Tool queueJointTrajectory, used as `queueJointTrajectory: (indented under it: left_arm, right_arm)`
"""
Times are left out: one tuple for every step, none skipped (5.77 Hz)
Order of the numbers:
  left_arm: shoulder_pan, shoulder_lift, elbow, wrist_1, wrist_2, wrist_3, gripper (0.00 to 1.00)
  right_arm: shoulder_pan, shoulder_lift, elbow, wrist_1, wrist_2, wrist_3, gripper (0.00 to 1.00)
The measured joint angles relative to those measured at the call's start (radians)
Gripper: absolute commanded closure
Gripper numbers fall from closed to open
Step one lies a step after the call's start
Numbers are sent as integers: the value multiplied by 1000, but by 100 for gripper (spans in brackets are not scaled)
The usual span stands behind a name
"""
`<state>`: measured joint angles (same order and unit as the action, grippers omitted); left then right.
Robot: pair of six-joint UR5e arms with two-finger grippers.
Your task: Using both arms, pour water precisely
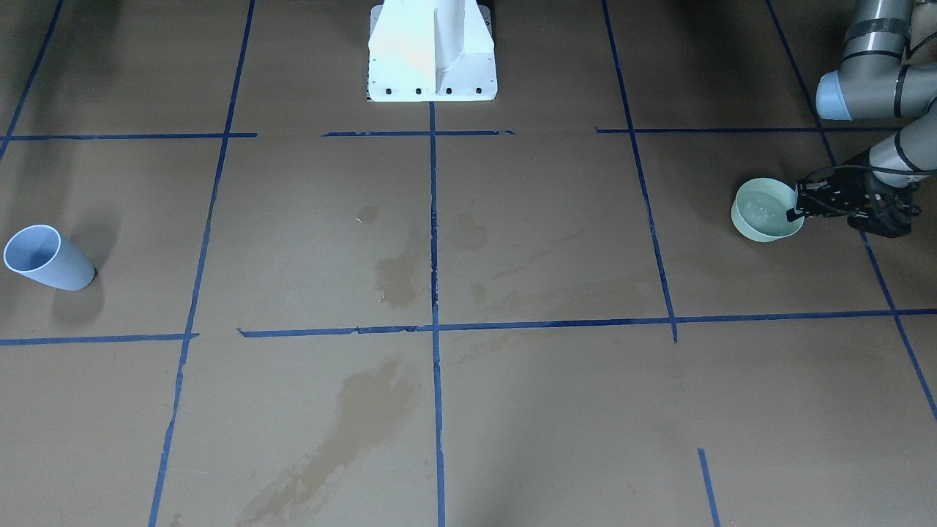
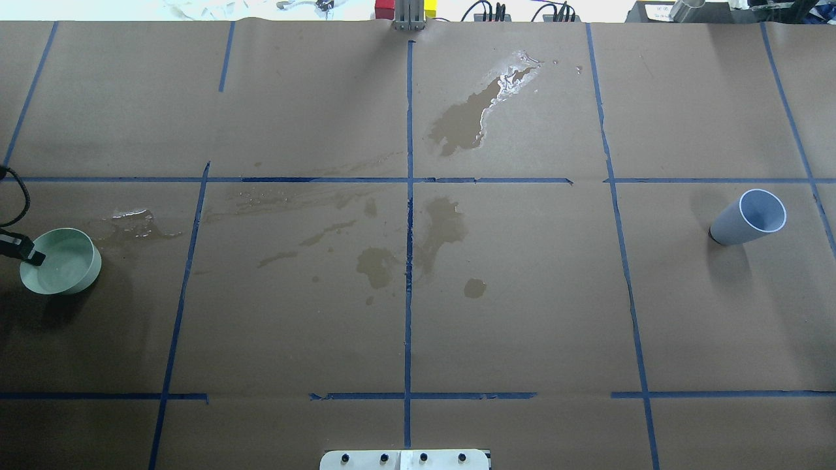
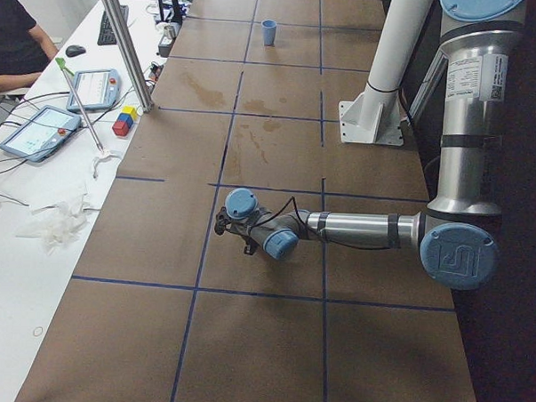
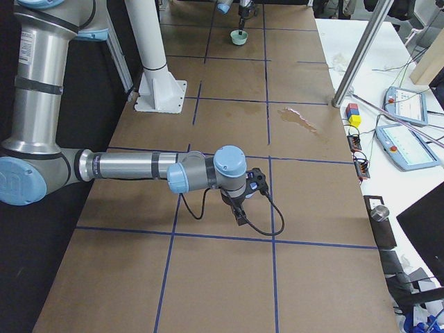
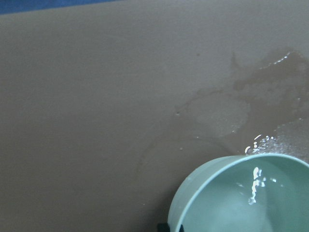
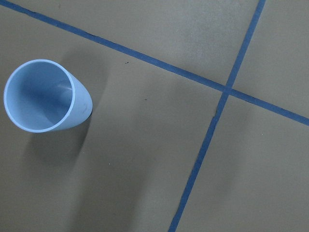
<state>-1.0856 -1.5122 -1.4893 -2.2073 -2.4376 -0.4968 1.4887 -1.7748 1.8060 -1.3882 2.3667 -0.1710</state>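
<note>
Pinching the rim of a mint-green bowl, the left pincer is clenched on its edge, with one black fingertip showing inside the rim in the overhead view. The water sits in that bowl, clear, with white glints on its surface. Whether the bowl rests on the bench or is raised a little cannot be told. The left arm reaches out low and nearly level from its elbow to the bowl at the robot's left end of the bench. Wet patches darken the brown paper just beside the bowl and around the middle, where blue tape lines cross. The right pincer hangs over the paper at the opposite end; whether it is released or clenched cannot be told. Below its wrist camera a pale blue cup stands mouth up, well apart from the bowl. A white pedestal stands at the bench's middle edge.
</note>
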Motion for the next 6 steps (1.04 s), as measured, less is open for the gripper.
queueJointTrajectory:
  left_arm:
    - [-2,0,8,0,1,0,0]
    - [-15,-1,10,1,2,0,0]
    - [-64,-6,8,3,0,0,0]
    - [-146,-12,-4,5,0,1,0]
    - [-211,-11,-26,7,3,36,0]
    - [-273,-10,-44,37,6,128,0]
  right_arm:
    - [0,-1,3,0,3,4,0]
    - [1,-2,7,-3,4,9,0]
    - [1,-3,9,-5,5,11,0]
    - [1,-4,10,-7,4,13,0]
    - [1,-8,11,-8,4,33,0]
    - [2,-12,12,-7,7,84,0]
